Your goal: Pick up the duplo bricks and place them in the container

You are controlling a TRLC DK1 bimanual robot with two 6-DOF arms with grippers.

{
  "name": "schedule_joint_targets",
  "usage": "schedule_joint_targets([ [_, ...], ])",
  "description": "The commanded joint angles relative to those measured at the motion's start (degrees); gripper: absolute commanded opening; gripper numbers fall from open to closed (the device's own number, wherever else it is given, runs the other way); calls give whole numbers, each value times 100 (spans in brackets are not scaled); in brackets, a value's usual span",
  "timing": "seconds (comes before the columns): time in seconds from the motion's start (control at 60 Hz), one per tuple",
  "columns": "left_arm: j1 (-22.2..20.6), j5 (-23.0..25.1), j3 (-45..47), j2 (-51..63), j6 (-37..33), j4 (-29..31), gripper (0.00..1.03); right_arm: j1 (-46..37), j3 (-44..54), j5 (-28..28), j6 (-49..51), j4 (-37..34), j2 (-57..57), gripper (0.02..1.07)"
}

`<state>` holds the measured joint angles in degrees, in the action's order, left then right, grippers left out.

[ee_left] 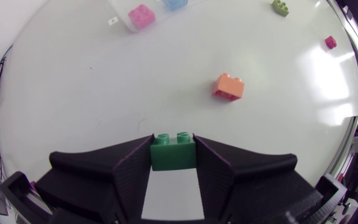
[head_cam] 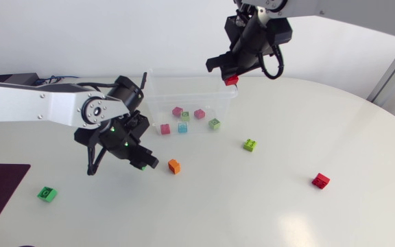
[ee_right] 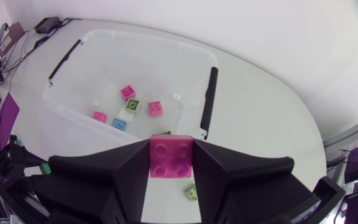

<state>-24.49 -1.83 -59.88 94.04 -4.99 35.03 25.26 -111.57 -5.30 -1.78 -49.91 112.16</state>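
A magenta brick [ee_right: 171, 158] is clamped in the right gripper [ee_right: 171, 144] above the container [ee_right: 73, 51] rim, presumably for dropping in, while a green brick [ee_left: 173, 154] is clamped in the left gripper [ee_left: 173, 140] above the table [ee_left: 98, 93], likely for carrying over

Our right gripper [ee_right: 171, 149] clamps a magenta brick [ee_right: 171, 159] from 2 sides. The clear container [ee_right: 67, 102] lies ahead, holding a pink brick [ee_right: 128, 92], a pale green brick [ee_right: 132, 104] and a blue brick [ee_right: 119, 124].
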Motion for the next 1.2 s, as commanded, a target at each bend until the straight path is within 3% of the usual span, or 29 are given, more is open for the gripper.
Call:
schedule_joint_targets([
  [0.0, 94, -11, -288, -281, -160, 180, 26, 67, -410, 20, -200, -54, 491, 22],
  [0.35, 313, -2, -903, -545, -388, 444, 26, 85, -1675, 82, -270, -45, 1616, 24],
  [0.383, 313, 7, -964, -545, -388, 435, 26, 76, -1728, 82, -270, -45, 1669, 34],
  [0.4, 313, 7, -1008, -545, -388, 435, 26, 67, -1745, 82, -288, -36, 1704, 46],
  [0.433, 322, 7, -1079, -545, -388, 400, 26, 67, -1745, 82, -296, -19, 1704, 58],
  [0.467, 322, 24, -1175, -527, -388, 356, 26, 67, -1745, 64, -305, -1, 1695, 79],
  [0.5, 322, 68, -1272, -509, -379, 329, 26, 85, -1710, 11, -323, 16, 1643, 92],
  [0.55, 331, 103, -1351, -501, -371, 206, 26, 102, -1517, -15, -323, 175, 1476, 97],
  [0.783, 322, 402, -1843, -430, -239, -611, 26, 155, 65, -85, -253, 913, 166, 98],
  [0.95, 428, 701, -2081, -88, -160, -1446, 26, 50, 1884, -85, 20, 1335, -968, 98],
  [1.183, 489, 736, -2837, 809, -54, -1710, 27, -38, 3809, -24, 328, 1906, -2084, 98],
])
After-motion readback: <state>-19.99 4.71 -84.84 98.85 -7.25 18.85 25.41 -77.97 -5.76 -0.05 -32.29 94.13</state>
